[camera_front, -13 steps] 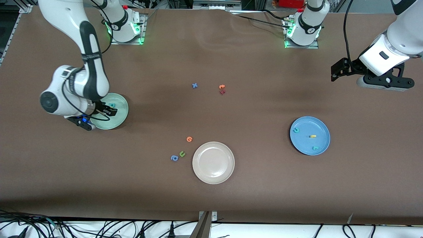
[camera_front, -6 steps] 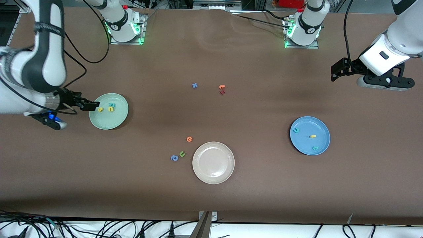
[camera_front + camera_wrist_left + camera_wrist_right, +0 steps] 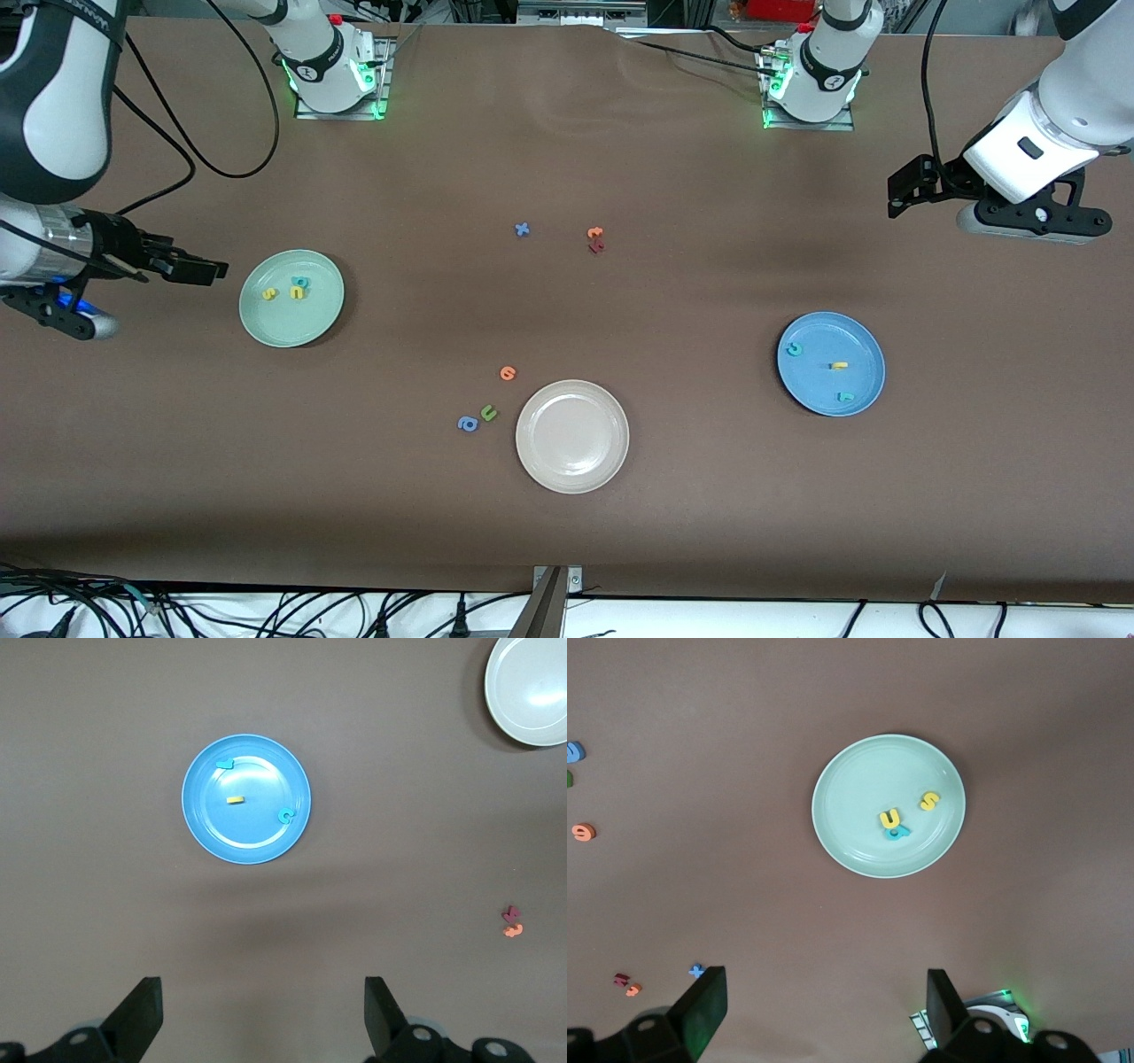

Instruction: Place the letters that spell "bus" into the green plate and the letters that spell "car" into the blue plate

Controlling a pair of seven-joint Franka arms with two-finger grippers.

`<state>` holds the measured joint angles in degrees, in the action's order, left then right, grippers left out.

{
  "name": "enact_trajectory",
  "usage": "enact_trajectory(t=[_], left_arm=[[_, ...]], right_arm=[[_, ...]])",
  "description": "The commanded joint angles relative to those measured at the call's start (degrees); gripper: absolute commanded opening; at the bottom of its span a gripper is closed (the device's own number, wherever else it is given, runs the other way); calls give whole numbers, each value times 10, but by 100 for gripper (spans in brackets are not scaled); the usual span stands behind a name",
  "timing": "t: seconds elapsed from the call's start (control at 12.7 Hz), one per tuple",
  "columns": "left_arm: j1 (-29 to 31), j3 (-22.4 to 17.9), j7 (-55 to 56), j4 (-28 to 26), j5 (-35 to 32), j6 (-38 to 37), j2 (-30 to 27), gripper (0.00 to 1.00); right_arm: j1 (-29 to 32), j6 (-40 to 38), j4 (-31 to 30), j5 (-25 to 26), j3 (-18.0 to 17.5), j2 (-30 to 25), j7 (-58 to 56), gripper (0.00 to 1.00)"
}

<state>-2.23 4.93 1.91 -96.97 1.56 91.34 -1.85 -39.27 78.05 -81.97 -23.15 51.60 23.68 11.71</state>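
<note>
The green plate point(image 3: 301, 323) lies toward the right arm's end of the table and holds a teal "b" point(image 3: 302, 283), a yellow "u" point(image 3: 296, 291) and a yellow "s" point(image 3: 269, 293). My right gripper point(image 3: 208, 268) hangs open and empty in the air beside that plate. Its wrist view shows the green plate point(image 3: 850, 815) with the "u" point(image 3: 890, 819), "b" point(image 3: 899, 833) and "s" point(image 3: 928, 801). The blue plate point(image 3: 819, 383) holds a teal "c" point(image 3: 795, 349), a yellow bar-shaped letter and a teal "r" point(image 3: 846, 397). My left gripper point(image 3: 899, 197) waits open, high above the table at its own end.
A beige-white plate point(image 3: 572, 436) sits nearest the front camera. Beside it lie an orange letter point(image 3: 507, 373), a green "u" point(image 3: 488, 412) and a blue "a" point(image 3: 467, 424). A blue "x" point(image 3: 523, 229) and an orange and dark red pair point(image 3: 595, 239) lie mid-table.
My right gripper has opened, lifted off the green plate and drawn back toward its end of the table, leaving the yellow letters in view on the plate. The left arm has not moved.
</note>
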Motion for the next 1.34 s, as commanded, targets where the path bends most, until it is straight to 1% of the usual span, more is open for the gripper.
enact_trajectory(t=[0.0,0.31,0.39,0.47,0.55,0.63,0.71,0.79,0.87,0.94,1.02,1.1,1.18,1.26], left_arm=[[0,2,2,9,-14,-11,-2,100],[0,2,2,9,-14,-11,-2,100],[0,2,2,9,-14,-11,-2,100],[0,2,1,9,-14,-11,-2,100],[0,2,2,9,-14,-11,-2,100],[0,2,2,9,-14,-11,-2,100],[0,2,1,9,-14,-11,-2,100],[0,2,2,9,-14,-11,-2,100],[0,2,1,9,-14,-11,-2,100],[0,2,1,9,-14,-11,-2,100],[0,2,2,9,-14,-11,-2,100],[0,2,2,9,-14,-11,-2,100],[0,2,2,9,-14,-11,-2,100],[0,2,2,9,-14,-11,-2,100]], right_arm=[[0,-18,15,5,25,6,-44,99],[-4,-17,16,5,35,-3,-48,100],[7,-17,16,5,33,-4,-53,100],[23,-17,18,4,27,-4,-60,100],[40,-18,34,4,12,-4,-62,100],[76,-35,57,6,-22,-4,-63,100],[129,-54,84,18,-79,-4,-63,100],[183,-63,103,42,-146,-5,-63,100],[225,-64,108,79,-205,-20,-63,100],[268,-62,108,118,-271,-32,-63,99],[322,-57,104,156,-346,-51,-63,99],[362,-50,95,190,-410,-71,-62,99],[372,-35,75,214,-433,-85,-61,99],[372,-19,46,218,-435,-104,-60,99]])
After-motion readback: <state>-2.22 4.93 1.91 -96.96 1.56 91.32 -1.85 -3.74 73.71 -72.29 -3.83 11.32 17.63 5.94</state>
